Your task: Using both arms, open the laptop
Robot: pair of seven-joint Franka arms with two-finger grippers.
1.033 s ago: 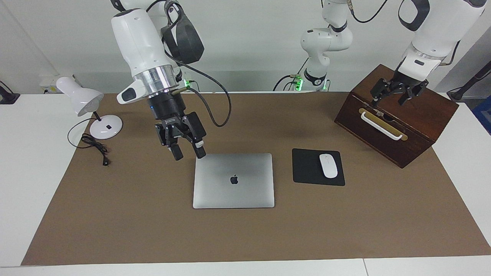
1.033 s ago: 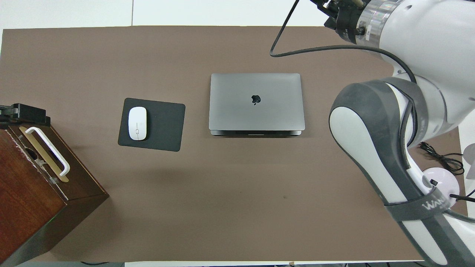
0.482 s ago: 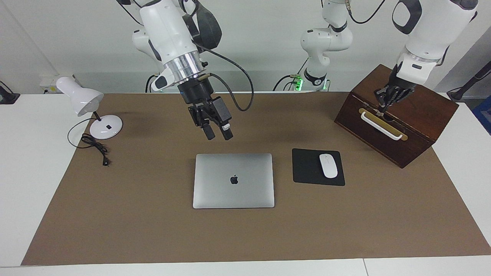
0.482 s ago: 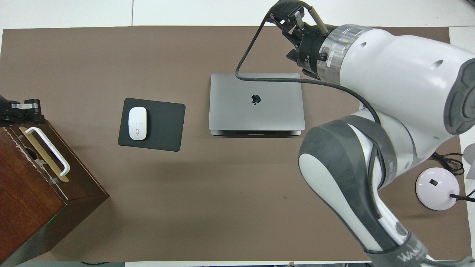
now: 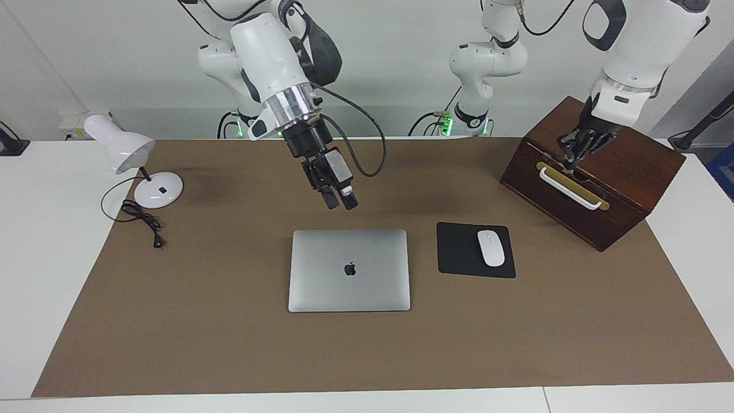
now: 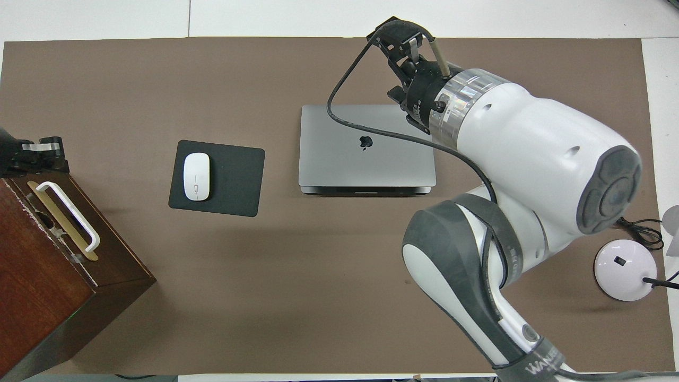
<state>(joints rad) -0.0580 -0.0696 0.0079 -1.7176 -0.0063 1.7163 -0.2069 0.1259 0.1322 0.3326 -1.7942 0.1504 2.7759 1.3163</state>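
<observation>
The silver-grey laptop (image 5: 349,269) lies closed and flat on the brown mat, logo up; it also shows in the overhead view (image 6: 366,146). My right gripper (image 5: 340,202) hangs in the air over or close by the laptop, tilted, not touching it, fingers wide apart and empty. In the overhead view the right gripper (image 6: 404,46) and its white forearm cover one corner of the lid. My left gripper (image 5: 575,151) is down at the top of the wooden box, by the handle. It shows at the edge of the overhead view (image 6: 33,157).
A dark wooden box (image 5: 625,172) with a white handle (image 5: 570,188) stands at the left arm's end. A black mouse pad (image 5: 459,255) with a white mouse (image 5: 491,248) lies beside the laptop. A white desk lamp (image 5: 123,150) and its cable sit at the right arm's end.
My right gripper moved from beside the laptop's corner, swung toward the laptop's middle and turned. My left gripper turned in place over the box.
</observation>
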